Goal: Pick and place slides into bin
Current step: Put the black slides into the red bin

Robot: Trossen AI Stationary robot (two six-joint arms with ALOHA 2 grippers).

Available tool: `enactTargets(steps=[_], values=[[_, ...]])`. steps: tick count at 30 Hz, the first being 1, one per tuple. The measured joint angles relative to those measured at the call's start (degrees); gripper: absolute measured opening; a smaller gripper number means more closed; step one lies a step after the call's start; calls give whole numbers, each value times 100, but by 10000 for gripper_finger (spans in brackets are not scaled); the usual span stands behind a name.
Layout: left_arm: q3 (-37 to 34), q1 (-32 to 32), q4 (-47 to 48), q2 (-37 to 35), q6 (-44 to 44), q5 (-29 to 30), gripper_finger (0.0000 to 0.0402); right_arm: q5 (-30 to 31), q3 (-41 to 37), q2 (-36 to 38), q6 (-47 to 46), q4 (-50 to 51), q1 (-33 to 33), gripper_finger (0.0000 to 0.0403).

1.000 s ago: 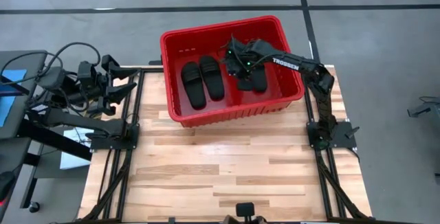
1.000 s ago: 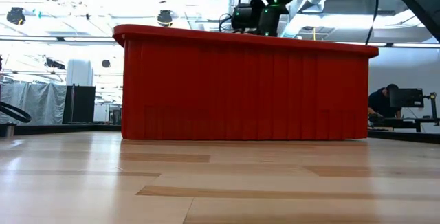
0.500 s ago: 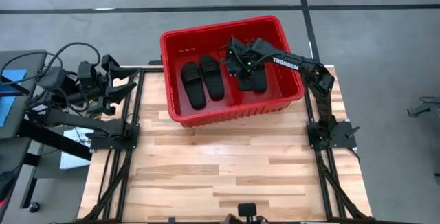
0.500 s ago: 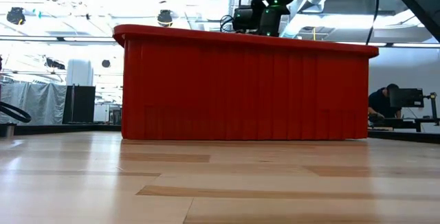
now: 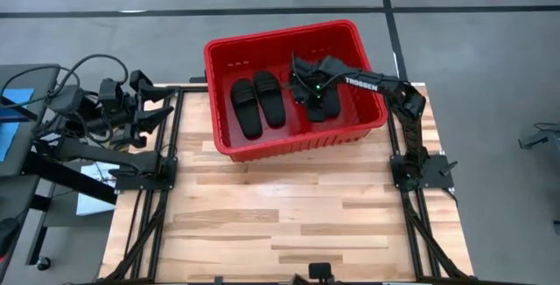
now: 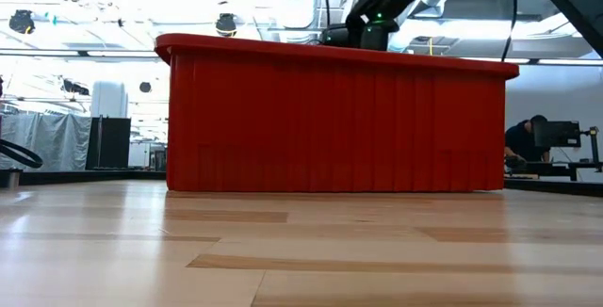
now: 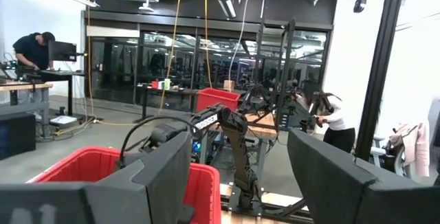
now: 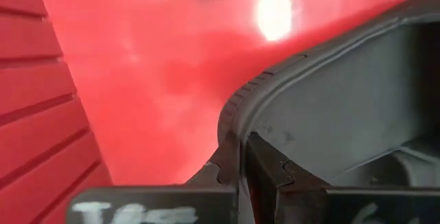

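Observation:
The red bin (image 5: pixel 280 36) stands at the table's far middle. Two black slides (image 5: pixel 258 101) lie side by side on its floor, left of centre. My right gripper (image 5: pixel 304 82) reaches down into the bin's right half and is shut on another black slide (image 5: pixel 322 103). Whether a second slide lies under the arm there, I cannot tell. In the low view the right wrist (image 6: pixel 363 34) and forearm show above the bin's wall (image 6: pixel 330 109). My left gripper (image 5: pixel 162 110) waits open beyond the table's left edge. My right gripper (image 8: pixel 244 145) pinches the slide's curved outer rim (image 8: pixel 237 117) between its two fingers (image 8: pixel 223 172). The fingers come from above, slanting down into the bin. The slide (image 8: pixel 344 100) hangs close over the red floor (image 8: pixel 151 66). Whether its lower end rests there is hidden.
The bin's right wall (image 5: pixel 372 79) stands close to my right arm (image 5: pixel 367 82). The wooden tabletop (image 5: pixel 289 206) lies bare between the bin and the near edge. A person (image 6: pixel 523 142) works at a desk in the room behind.
My right gripper has gone down deeper into the bin and a little toward the table's near edge, carrying the slide with it. In the low view its wrist has sunk closer to the bin's rim.

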State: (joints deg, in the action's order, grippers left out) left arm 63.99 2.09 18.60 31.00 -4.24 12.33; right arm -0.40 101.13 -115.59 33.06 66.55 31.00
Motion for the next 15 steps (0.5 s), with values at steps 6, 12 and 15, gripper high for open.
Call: enactTargets(steps=[6,12,15], values=[[0,0,-1,0,-14,-8,234,2,-136,0,-4,-64,-27,0],[0,0,3,0,-58,-8,234,28,-136,0,-9,-313,-141,25],[0,2,23,0,-58,-10,234,28,-136,0,-8,-424,-178,53]])
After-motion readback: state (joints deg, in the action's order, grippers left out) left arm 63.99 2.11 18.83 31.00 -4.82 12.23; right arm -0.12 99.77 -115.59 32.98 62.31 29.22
